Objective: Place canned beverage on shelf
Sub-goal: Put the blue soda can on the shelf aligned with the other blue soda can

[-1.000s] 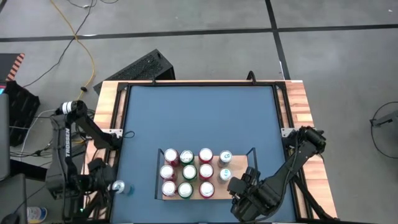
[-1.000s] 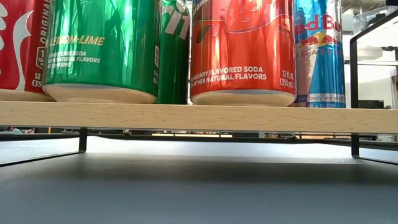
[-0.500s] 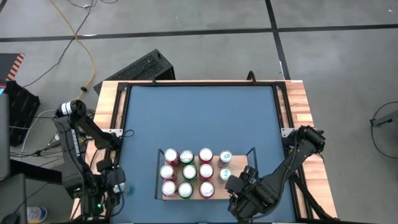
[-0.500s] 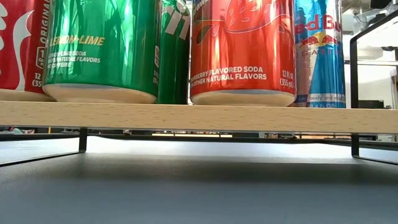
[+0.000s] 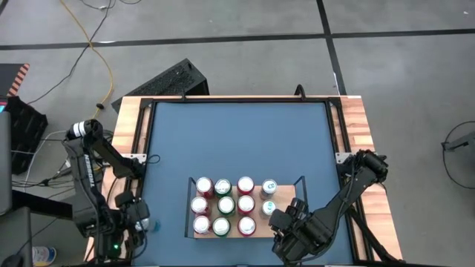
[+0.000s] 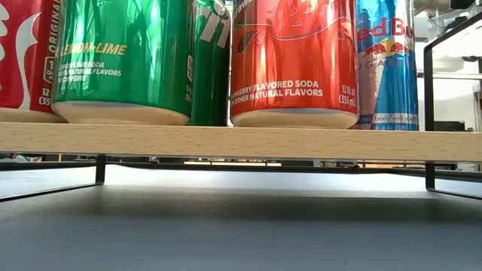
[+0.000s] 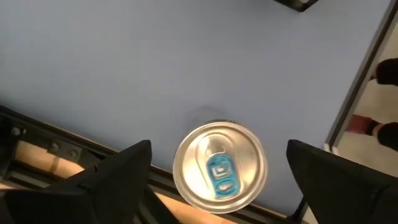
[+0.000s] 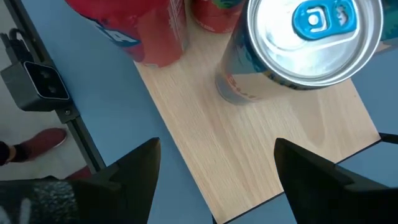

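Observation:
A canned beverage (image 7: 219,167) with a silver top and a blue tab stands upright on the blue tabletop near its near left corner, partly covered by my left gripper in the high view (image 5: 151,223). My left gripper (image 7: 219,149) (image 5: 137,221) hangs open above it, one finger on either side, touching nothing. The shelf (image 5: 288,196) (image 6: 241,141), a light-wood board on black rails, carries several red, green and blue cans. My right gripper (image 8: 217,149) (image 5: 284,220) hangs open over the board's bare near right corner (image 8: 249,149), beside a blue-tabbed can (image 8: 311,37).
A black frame rail (image 7: 62,149) runs along the table's left edge close by the lone can. The far half of the blue tabletop (image 5: 237,141) lies bare. A person's shoes show on the floor beyond the table (image 8: 43,140) (image 7: 367,124).
My left gripper has moved toward the table's right edge and a little down, coming over the lone can, which now shows only partly from above. The can and the shelf's cans have stayed where they were.

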Controlling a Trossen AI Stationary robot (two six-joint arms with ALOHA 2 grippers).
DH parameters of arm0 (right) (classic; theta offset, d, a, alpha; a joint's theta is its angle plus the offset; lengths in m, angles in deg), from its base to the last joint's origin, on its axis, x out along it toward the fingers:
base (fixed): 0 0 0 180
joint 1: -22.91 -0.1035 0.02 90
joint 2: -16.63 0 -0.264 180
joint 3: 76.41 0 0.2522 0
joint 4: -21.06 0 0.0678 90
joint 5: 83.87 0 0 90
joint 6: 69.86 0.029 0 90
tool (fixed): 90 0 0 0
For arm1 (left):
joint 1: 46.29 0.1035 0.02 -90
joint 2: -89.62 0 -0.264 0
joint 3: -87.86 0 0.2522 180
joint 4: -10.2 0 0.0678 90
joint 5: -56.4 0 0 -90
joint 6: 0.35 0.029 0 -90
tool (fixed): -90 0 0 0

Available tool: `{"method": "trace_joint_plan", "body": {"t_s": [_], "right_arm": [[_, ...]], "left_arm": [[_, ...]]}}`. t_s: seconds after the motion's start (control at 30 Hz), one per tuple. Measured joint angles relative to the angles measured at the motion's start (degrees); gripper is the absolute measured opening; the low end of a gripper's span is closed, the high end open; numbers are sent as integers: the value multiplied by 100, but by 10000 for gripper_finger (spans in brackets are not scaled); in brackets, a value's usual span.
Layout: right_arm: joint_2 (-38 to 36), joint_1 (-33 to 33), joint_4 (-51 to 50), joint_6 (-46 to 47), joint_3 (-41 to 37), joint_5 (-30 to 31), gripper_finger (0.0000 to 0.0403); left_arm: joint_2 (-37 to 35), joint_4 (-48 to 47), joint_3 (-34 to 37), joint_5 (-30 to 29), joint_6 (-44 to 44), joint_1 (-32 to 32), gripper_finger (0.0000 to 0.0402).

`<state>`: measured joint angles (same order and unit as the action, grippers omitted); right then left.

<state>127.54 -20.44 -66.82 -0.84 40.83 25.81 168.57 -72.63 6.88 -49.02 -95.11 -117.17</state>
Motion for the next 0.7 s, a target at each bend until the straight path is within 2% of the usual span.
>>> {"method": "trace_joint_plan", "body": {"t_s": [0.33, 0.5, 0.6, 0.7], "right_arm": [[0, -11, -4, -46, 0, -4, 298], [0, -11, -7, -50, 0, -7, 298], [0, -11, -7, -50, 0, -7, 298], [0, -11, -7, -50, 0, -7, 296]], "left_arm": [[453, 265, 0, 296, 572, 14, 350], [509, 263, 0, 417, 514, 58, 345], [509, 254, 0, 414, 492, 59, 322], [515, 256, 0, 414, 487, 57, 278]]}}
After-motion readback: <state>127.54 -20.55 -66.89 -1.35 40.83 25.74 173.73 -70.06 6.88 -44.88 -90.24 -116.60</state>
